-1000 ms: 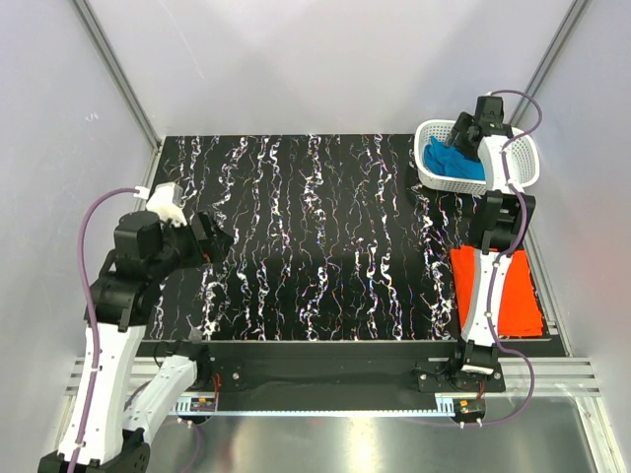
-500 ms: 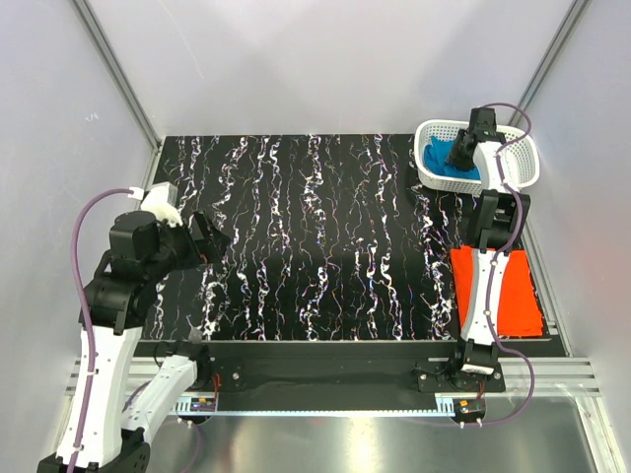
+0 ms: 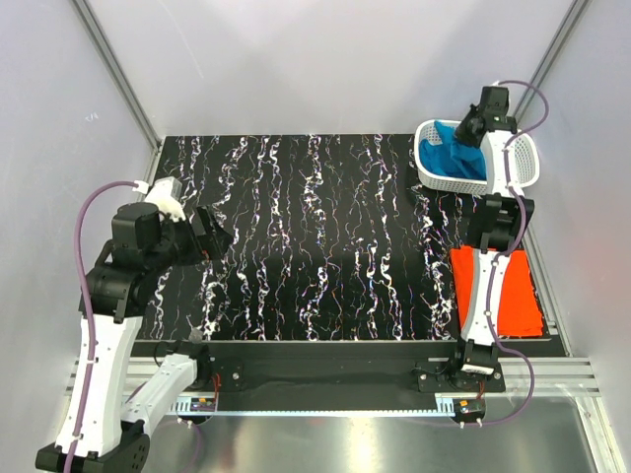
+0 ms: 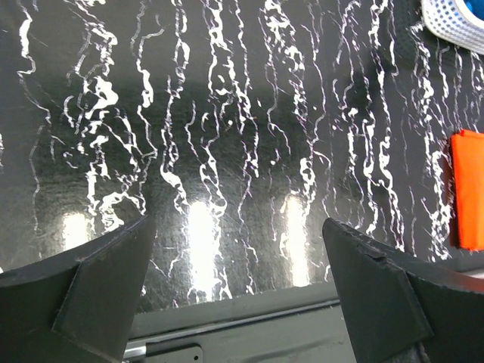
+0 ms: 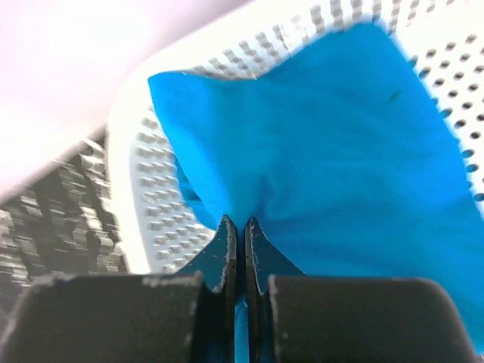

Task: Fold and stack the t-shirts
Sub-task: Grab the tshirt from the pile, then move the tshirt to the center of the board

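**Item 1. Blue t-shirt** point(image 3: 449, 158). It is located in the white basket point(image 3: 529, 175) at the upper right of the top view, bunched and unfolded. A fold of the cloth is clamped between the closed fingers of the right gripper point(image 3: 473, 126), near the basket's upper rim. In the right wrist view the two tips are seen pressed together on blue fabric, and the rest of the shirt fans away from them toward the top and right of that frame. No long axis can be told while the shirt is crumpled.

**Item 2. Orange-red t-shirt** point(image 3: 518, 296). It is laid flat as a folded rectangle at the lower right of the top view. Its long side runs up and down the frame, and it is partly covered by the right arm.

**Item 3. Left gripper** point(image 3: 207, 236). It is held over the table point(image 3: 325, 217) at the middle left. The fingers are spread wide and nothing is between them.

**Note.** The step is judged to be drawing the blue shirt out of the basket. Open table lies below and left of the pinch. The right arm is already on the cloth, and the left gripper is well apart from it.
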{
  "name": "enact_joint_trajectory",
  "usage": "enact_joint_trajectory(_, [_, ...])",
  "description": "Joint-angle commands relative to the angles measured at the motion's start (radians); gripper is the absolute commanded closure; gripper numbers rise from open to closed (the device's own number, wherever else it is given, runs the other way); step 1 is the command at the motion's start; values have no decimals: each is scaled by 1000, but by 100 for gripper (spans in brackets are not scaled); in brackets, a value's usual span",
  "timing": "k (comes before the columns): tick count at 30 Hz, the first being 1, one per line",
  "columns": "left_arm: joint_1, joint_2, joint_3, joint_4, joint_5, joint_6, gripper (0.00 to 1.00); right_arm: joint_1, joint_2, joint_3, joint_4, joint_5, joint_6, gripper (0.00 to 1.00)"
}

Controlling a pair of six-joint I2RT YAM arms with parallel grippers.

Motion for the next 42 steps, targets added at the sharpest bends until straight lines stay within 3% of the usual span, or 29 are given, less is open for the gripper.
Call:
enact_joint_trajectory(1, [2,4,53,12,66,-13,1,-3,-185,101,34,18,84,100])
enact_joint_trajectory(8, [1,-32,53,15,86,-41,1,1,-372,156,48,-122,235,100])
enact_joint_trajectory(13, [1,-59,30,49,140,-88,1,49,-542,102,91,-215,209,100])
enact_joint_trajectory(19, [1,-86,38,78,170,-111,1,141,-701,27,197,-383,261,100])
enact_joint_trajectory(25, [1,-111,87,81,186,-70,1,334,-841,-124,260,-470,380,100])
enact_joint_trajectory(29, [1,-108,101,83,197,-102,1,376,-1030,-442,375,-512,528,100])
enact_joint_trajectory(32, [1,-114,58,95,192,-172,1,376,-1192,-927,607,-501,658,100])
enact_joint_trajectory(33, [1,-120,40,100,186,-194,1,374,-1223,-1000,622,-487,645,100])
enact_joint_trajectory(35, [2,-126,-6,103,152,-268,1,363,-1306,-1152,607,-441,583,89])
enact_joint_trajectory(39, [4,-123,-88,136,161,-401,1,327,-1354,-1547,403,-322,462,62])
enact_joint_trajectory(42, [1,-111,-193,211,241,-459,4,304,-1328,-1688,289,-302,390,50])
